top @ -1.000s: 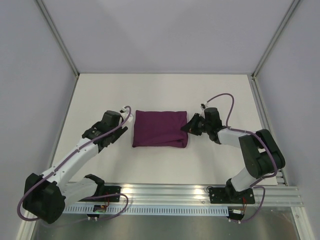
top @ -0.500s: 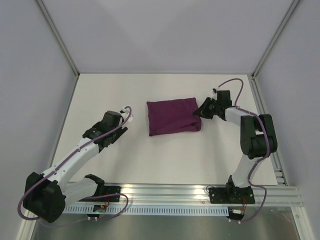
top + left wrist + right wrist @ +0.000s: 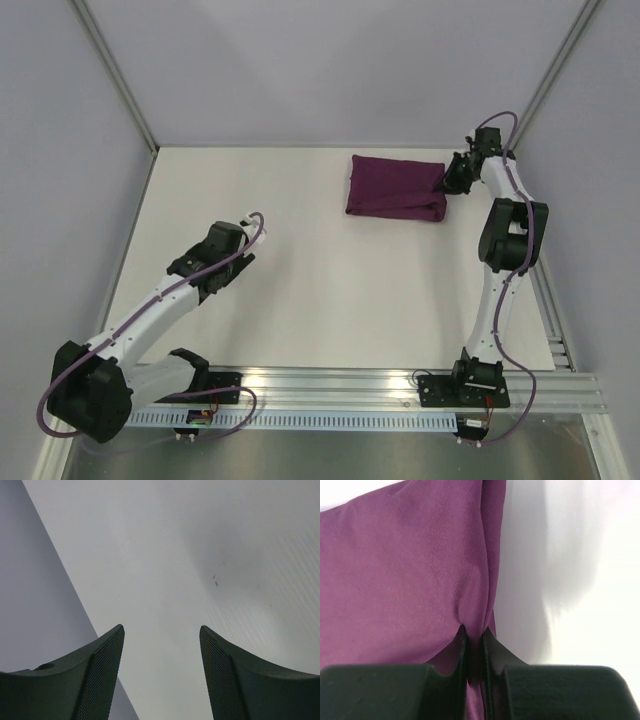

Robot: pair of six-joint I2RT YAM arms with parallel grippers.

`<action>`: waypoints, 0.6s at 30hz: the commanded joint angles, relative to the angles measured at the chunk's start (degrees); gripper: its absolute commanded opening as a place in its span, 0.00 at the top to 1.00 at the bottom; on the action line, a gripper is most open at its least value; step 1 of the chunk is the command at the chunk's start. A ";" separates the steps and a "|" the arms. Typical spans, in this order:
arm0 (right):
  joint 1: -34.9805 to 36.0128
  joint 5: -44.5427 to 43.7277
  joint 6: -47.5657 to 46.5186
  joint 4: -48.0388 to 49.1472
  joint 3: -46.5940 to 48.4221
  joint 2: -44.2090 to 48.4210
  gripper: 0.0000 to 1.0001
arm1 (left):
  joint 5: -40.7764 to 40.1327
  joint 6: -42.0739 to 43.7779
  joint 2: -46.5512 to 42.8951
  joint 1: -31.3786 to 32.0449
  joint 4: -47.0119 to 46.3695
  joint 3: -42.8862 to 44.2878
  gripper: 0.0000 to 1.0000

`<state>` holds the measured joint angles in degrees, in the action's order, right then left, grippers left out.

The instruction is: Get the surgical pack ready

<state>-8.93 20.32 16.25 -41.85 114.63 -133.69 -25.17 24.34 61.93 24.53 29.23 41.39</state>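
Left wrist view: the left gripper (image 3: 161, 632) has its fingers spread apart, released, with bare white table (image 3: 165, 555) ahead of them. Farther off, near the far right corner, the right gripper (image 3: 475, 630) is clenched on the edge of the folded purple cloth (image 3: 395, 570). The cloth spreads ahead and left of its fingertips, and whatever the bundle wraps is hidden.

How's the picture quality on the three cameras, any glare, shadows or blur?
Top view: even soft light, purple cloth sharp. Left wrist view: a diffuse grey shadow on the table, left gripper crisp. Right wrist view: cloth weave sharp, table beside it blown out white.
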 commanded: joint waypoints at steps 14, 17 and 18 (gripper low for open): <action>-9.79 -9.76 -10.10 -9.85 27.23 -12.56 1.00 | -4.18 1.41 6.27 -0.36 -2.60 0.10 0.29; -11.46 -11.00 -7.73 -5.01 27.40 -12.74 1.00 | -4.80 1.68 6.89 -0.45 -2.69 0.10 0.30; -12.42 -10.91 -7.12 -3.87 28.88 -13.52 1.00 | -4.89 1.59 6.97 -0.54 -2.69 0.10 0.29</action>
<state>-17.82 16.25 7.75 -52.97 138.93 -146.15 -28.23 24.97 68.75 24.49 27.75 41.36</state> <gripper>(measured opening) 0.117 0.705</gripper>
